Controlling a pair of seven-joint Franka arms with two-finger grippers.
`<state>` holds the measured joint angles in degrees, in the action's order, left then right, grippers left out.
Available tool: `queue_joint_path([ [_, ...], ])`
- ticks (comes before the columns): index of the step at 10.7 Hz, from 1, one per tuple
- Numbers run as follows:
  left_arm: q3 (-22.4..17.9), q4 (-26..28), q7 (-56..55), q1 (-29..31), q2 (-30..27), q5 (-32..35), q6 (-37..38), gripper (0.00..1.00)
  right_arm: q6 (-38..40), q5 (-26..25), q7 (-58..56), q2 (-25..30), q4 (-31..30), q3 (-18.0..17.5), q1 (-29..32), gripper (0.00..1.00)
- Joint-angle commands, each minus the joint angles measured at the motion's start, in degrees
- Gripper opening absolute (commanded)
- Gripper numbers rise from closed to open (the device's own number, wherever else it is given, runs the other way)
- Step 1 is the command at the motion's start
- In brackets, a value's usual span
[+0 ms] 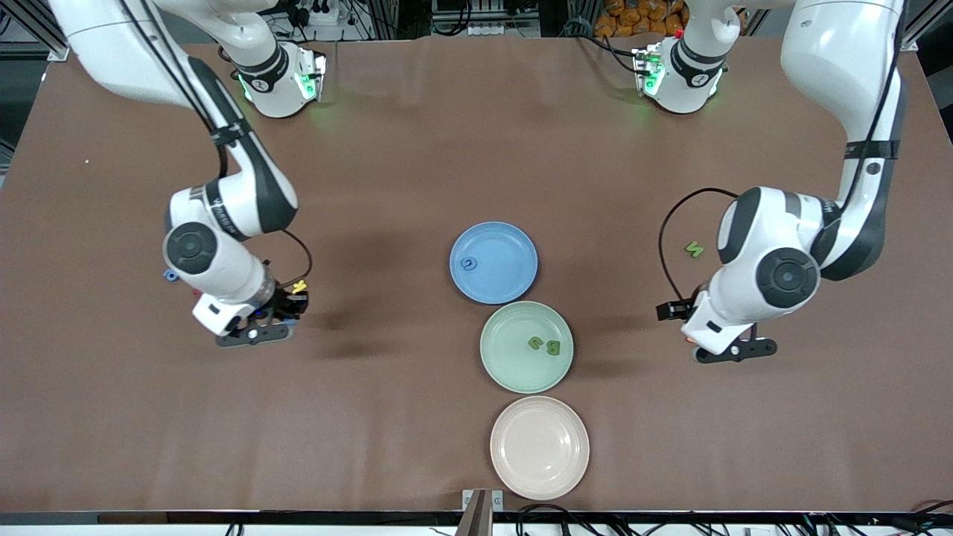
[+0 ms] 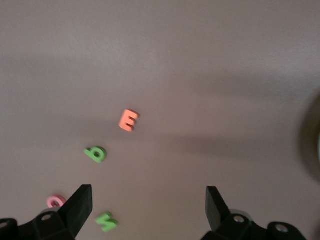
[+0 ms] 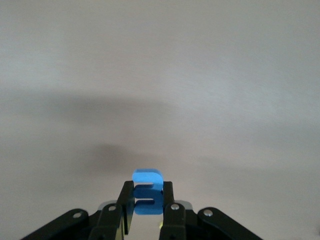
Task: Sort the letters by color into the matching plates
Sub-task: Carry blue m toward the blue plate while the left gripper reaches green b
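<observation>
My right gripper (image 3: 147,186) is shut on a blue letter (image 3: 147,192) and holds it above bare table at the right arm's end (image 1: 255,327). My left gripper (image 2: 149,192) is open and empty, up over the left arm's end (image 1: 733,348). Below it lie a green S (image 2: 106,221), a green letter (image 2: 95,153), an orange E (image 2: 128,120) and a pink letter (image 2: 56,201). The blue plate (image 1: 514,246) holds one blue letter (image 1: 468,263). The green plate (image 1: 506,365) holds two green letters (image 1: 534,342) (image 1: 552,348). The pinkish-beige plate (image 1: 540,447) is bare.
The three plates stand in a row at mid-table, blue farthest from the front camera, beige nearest. A yellow letter (image 1: 299,286) and a blue letter (image 1: 170,275) lie by the right arm. The green S also shows in the front view (image 1: 694,249).
</observation>
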<state>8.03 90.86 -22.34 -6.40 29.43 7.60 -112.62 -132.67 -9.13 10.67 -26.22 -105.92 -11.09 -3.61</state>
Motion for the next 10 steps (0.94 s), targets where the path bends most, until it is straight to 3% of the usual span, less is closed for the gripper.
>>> queue_joint_path([
  [1, 0.94, 15.53, 12.45, 6.21, -7.88, 1.19, -13.37, 1.00, 1.19, 0.60, -0.65, -0.41, 2.91, 0.02, -6.65, 0.19],
  [6, 0.85, 32.34, 24.87, 11.31, -8.86, 1.19, -37.53, 1.00, 1.10, 0.60, -0.91, -2.77, 6.16, -0.07, -16.94, 0.19],
  [10, 0.85, 35.88, 32.16, 14.13, -6.58, 1.19, -45.57, 1.00, 1.10, 0.60, -0.65, -10.06, 13.62, -0.25, -24.85, 0.19],
])
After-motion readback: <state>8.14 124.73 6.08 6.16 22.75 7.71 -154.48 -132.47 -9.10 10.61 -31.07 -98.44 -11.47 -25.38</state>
